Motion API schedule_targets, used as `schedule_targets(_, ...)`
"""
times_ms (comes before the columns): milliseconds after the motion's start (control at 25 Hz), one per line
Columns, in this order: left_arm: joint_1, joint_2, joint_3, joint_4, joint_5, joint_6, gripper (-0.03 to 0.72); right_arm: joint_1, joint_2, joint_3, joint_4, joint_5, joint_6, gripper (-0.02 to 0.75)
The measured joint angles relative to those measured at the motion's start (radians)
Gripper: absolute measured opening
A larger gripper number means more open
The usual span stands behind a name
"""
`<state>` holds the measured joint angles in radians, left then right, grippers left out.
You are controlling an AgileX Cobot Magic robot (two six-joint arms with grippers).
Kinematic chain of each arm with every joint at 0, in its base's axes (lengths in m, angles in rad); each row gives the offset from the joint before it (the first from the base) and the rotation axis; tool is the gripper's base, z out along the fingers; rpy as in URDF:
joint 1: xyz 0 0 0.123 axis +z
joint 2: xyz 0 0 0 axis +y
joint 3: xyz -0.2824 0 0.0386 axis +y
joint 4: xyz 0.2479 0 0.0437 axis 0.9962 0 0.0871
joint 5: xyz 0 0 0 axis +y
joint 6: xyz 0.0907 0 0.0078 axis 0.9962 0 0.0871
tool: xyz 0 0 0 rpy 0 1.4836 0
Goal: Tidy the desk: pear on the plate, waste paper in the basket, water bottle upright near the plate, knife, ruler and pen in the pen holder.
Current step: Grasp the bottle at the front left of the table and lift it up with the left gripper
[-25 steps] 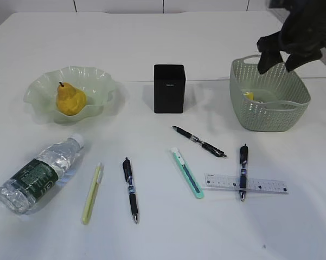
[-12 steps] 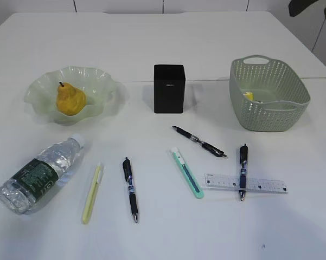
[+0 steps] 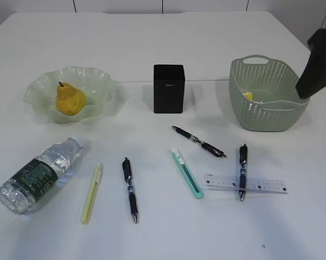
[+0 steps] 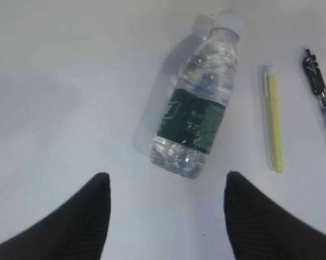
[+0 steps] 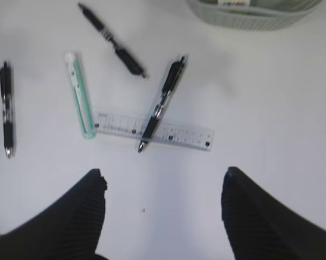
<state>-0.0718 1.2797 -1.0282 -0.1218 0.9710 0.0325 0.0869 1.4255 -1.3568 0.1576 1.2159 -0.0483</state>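
Observation:
The pear [image 3: 70, 100] sits on the green plate [image 3: 43, 86]. Yellow paper [image 3: 249, 96] lies in the basket [image 3: 268, 111]. The water bottle [image 3: 38, 174] lies on its side; in the left wrist view it [image 4: 198, 105] is just ahead of my open, empty left gripper [image 4: 165, 174]. The green knife [image 3: 187, 173], the ruler [image 3: 266, 184] with a pen [image 3: 243, 168] across it, and two more pens [image 3: 199, 142] [image 3: 130, 189] lie loose in front of the black pen holder [image 3: 168, 88]. My right gripper [image 5: 163, 170] is open and empty, high above the ruler [image 5: 179, 131].
A yellow-green stick-like item [image 3: 91, 193] lies beside the bottle. My right arm [image 3: 318, 70] shows as a dark shape at the right edge, beside the basket. The table's far edge runs behind the holder.
My right arm left the space above the basket, went up out of the exterior view, and has come back in at the right edge, lower. Objects have not moved.

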Motion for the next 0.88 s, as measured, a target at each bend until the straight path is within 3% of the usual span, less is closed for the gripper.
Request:
schedule_targets(160,-0.049,0.000,0.000,0.011,-0.014,0.004,0.466,0.103,-0.011,0.055,-0.019,0.016,0.000,0.490)
schedule_targets(320,-0.050,0.000,0.000,0.017,-0.018,0.004,0.466,0.163,-0.011,0.081,-0.019,0.016,0.000,0.490)
schedule_targets(720,-0.054,0.000,-0.003,0.052,-0.102,0.008,0.475,0.178,-0.013,0.133,-0.019,0.018,0.000,0.489)
schedule_targets(880,-0.092,0.010,-0.061,0.057,-0.108,0.008,0.487,0.178,-0.013,0.133,-0.019,0.009,0.000,0.488)
